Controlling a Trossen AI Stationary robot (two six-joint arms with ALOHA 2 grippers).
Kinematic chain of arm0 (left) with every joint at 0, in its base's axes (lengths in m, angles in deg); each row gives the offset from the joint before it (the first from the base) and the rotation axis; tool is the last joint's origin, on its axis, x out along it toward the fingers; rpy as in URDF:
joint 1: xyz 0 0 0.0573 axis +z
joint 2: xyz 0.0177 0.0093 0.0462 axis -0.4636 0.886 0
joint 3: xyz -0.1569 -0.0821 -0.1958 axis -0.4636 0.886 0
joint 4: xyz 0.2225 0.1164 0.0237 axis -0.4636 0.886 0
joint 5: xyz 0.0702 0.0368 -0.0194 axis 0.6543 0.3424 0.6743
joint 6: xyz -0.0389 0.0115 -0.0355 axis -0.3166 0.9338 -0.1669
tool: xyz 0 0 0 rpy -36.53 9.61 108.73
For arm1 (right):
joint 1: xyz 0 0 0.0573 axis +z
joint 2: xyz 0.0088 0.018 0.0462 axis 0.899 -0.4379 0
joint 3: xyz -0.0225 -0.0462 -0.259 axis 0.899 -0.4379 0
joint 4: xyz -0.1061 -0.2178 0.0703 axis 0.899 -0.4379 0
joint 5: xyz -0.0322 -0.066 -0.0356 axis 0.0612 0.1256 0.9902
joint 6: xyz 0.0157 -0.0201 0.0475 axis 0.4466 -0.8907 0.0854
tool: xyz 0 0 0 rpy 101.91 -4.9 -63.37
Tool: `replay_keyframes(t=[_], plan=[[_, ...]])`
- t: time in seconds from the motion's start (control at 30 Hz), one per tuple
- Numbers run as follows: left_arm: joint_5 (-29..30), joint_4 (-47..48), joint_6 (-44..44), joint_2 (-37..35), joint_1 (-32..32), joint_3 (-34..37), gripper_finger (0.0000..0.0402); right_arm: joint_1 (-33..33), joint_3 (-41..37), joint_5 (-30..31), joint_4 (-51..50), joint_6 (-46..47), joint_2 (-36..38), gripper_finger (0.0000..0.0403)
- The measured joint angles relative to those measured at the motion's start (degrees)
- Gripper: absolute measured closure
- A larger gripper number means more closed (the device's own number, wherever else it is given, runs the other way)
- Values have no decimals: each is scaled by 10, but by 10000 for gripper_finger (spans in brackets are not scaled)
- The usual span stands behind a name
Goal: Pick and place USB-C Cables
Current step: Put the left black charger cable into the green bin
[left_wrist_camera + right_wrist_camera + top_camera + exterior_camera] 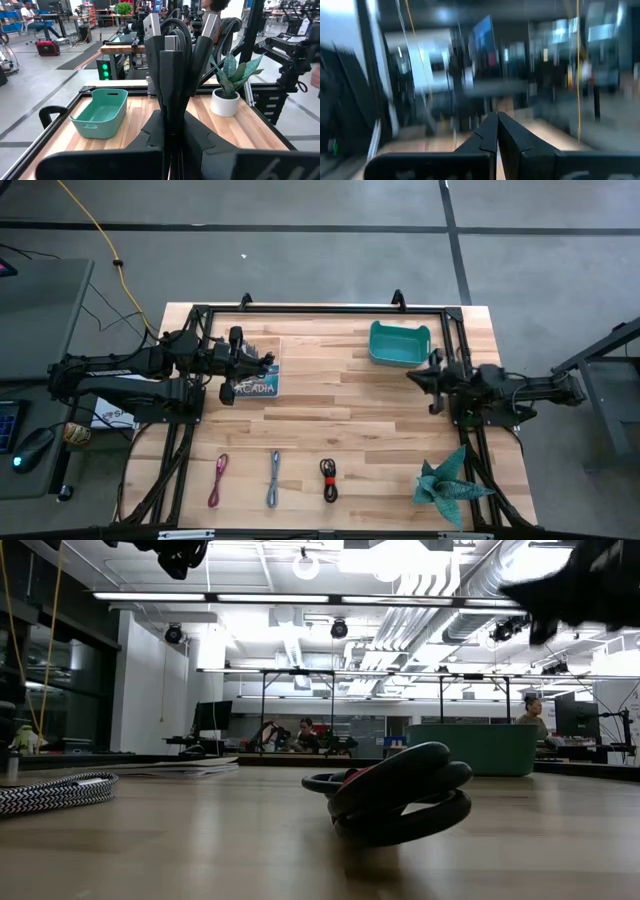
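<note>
- The teal bin [399, 343] stands at the far right part of the wooden table [330, 430]. Its inside shows bare in both the high view and the left wrist view.
- 3 cables lie in a row along the near edge of the table: 1 magenta-pink cable [218, 479], 1 light blue-grey cable [274, 478] and 1 red-and-black cable [329, 479], each apart from its neighbour.
- A 4th cable, the black cable [172, 55], is folded and pinched upright between the fingers of the left gripper [172, 122]; its silver plugs stick up above the fingertips. The jaws are clamped together on it.
- The left gripper is held above the far left part of the table, over a printed card [255, 370] that lies there.
- The right gripper [418, 376] is on the right side, just near of the teal bin; its 2 fingers [487, 132] are pressed together with nothing between them.
- 1 potted plant [450, 480] with spiky green leaves stands at the near right corner.
- In the low view the red-and-black cable sits closest, coiled, with a braided cable end at the left.
</note>
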Motion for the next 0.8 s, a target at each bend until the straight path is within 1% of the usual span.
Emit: replay_keyframes(t=[0.1, 0.2, 0.27, 0.33, 0.47, 0.63, 0.73, 0.8], plan=[[0, 0, 0, 0, 0, 0, 394, 0, 0, -2, 115, -44, 0, 402], [1, 0, 0, 0, 0, 0, 394, 0, 0, -2, 204, -60, 0, 402], [1, -2, 0, 0, 0, 0, 394, 0, 19, 4, 207, -68, 0, 402], [1, -8, -4, 0, 0, 0, 394, 0, 57, 15, 161, -70, 0, 402], [1, -18, -15, 0, 0, 0, 394, 0, 161, 36, -17, -70, -25, 402], [1, -17, -15, 0, 0, 0, 394, 0, 299, 87, -192, -70, -97, 402], [1, -17, -15, 0, 0, 0, 394, 0, 368, 91, -297, -70, -148, 402], [1, -17, -15, 0, 0, 0, 394, 0, 395, 82, -345, -70, -180, 402]])
